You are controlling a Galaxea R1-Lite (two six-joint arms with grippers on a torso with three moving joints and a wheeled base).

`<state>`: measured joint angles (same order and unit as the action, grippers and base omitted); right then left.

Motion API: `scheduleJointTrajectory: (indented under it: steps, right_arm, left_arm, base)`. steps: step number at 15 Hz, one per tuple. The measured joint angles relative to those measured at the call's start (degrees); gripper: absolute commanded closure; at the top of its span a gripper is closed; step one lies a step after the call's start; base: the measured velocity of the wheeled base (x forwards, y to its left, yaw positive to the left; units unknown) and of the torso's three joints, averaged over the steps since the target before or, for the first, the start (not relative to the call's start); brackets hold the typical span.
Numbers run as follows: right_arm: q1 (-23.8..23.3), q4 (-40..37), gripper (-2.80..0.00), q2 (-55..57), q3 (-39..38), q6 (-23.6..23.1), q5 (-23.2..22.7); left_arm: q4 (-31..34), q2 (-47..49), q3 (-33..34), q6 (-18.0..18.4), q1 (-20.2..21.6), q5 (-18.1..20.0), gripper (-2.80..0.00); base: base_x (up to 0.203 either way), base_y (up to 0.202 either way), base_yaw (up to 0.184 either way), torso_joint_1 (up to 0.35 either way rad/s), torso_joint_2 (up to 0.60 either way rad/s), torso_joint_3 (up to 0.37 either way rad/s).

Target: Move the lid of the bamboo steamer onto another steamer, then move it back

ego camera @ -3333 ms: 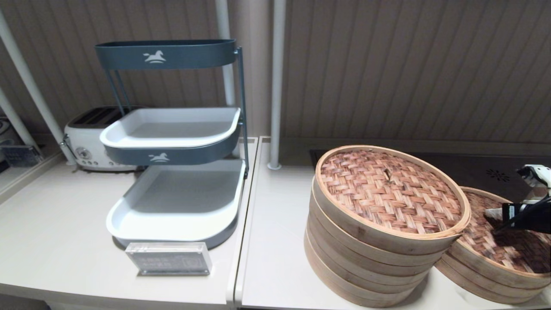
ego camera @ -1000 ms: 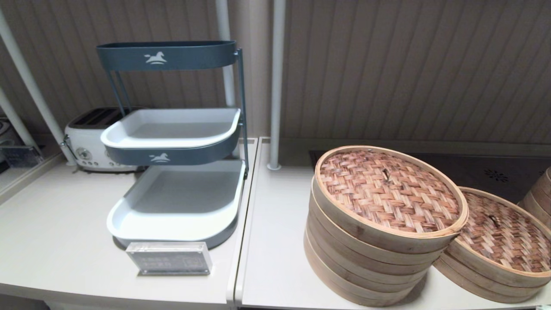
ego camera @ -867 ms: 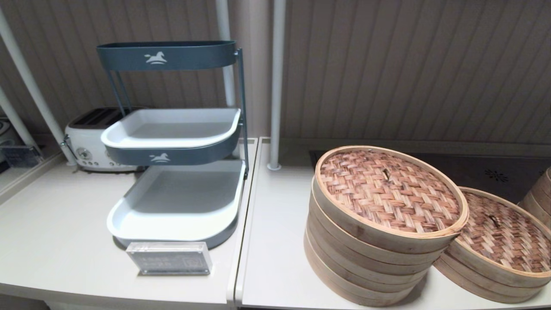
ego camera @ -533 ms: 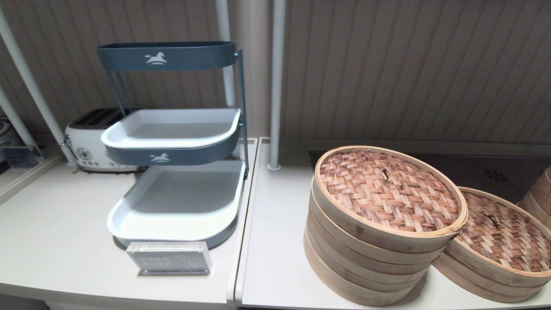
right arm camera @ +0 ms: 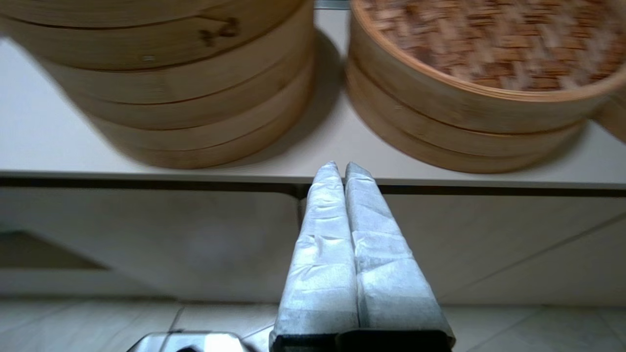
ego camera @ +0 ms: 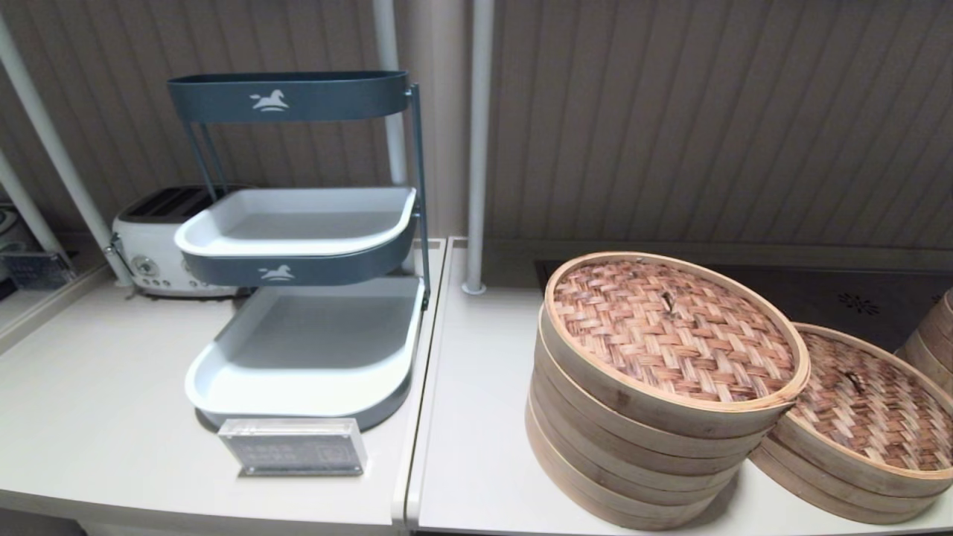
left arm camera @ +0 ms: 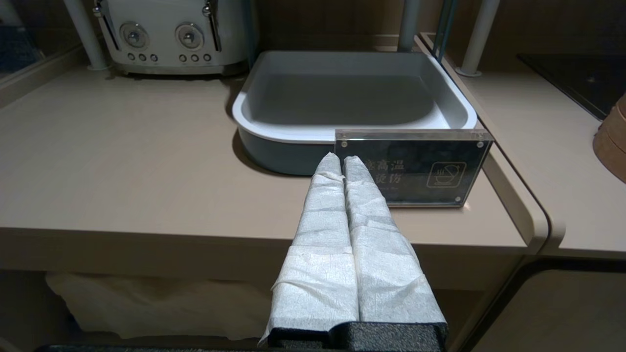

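A woven reddish-brown bamboo steamer lid [ego camera: 674,335] sits level on the tall stack of pale tiers [ego camera: 633,454]. A near-identical lid [ego camera: 871,409] rests on the low steamer [ego camera: 826,476] to the stack's right. Neither gripper shows in the head view. My right gripper [right arm camera: 341,168] is shut and empty, low in front of the counter's edge, facing the gap between the tall stack [right arm camera: 186,98] and the low steamer's lid [right arm camera: 489,39]. My left gripper [left arm camera: 341,160] is shut and empty, in front of the counter's left part.
A three-tier grey tray rack [ego camera: 305,350] stands left of the steamers, with an acrylic sign [ego camera: 292,447] before it and a white toaster [ego camera: 156,246] behind. A third bamboo steamer [ego camera: 934,335] peeks in at the far right. A white pole [ego camera: 476,149] rises behind.
3.3 s ago my right gripper was over the low steamer's lid; it has since pulled back out of the head view. Over the last second the head view has not changed.
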<state>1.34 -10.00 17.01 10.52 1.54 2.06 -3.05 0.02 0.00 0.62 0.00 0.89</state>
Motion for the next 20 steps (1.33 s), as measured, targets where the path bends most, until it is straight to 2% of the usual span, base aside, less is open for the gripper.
scheduleJointTrajectory:
  steps: [2,4,9,20]
  right_arm:
    - [-2.3,5.8,0.00,-2.5,-5.9,-2.7,0.3]
    - [-2.5,10.9,0.00,-6.4,-8.9,-3.6,0.0]
    - [-2.2,12.0,0.00,-15.2,-10.4,-4.2,-2.3]
    - [-2.2,12.5,0.00,-16.8,-10.5,-3.4,-2.2]
  left_arm:
    - [0.0,0.0,0.0,0.0,0.0,0.0,0.00]
    - [0.0,0.0,0.0,0.0,0.0,0.0,0.00]
    - [0.0,0.0,0.0,0.0,0.0,0.0,0.00]
    - [0.0,0.0,0.0,0.0,0.0,0.0,0.00]
  base:
    - [0.000,0.000,0.000,0.000,0.00,0.000]
    - [0.000,0.000,0.000,0.000,0.00,0.000]
    - [0.000,0.000,0.000,0.000,0.00,0.000]
    - [0.000,0.000,0.000,0.000,0.00,0.000]
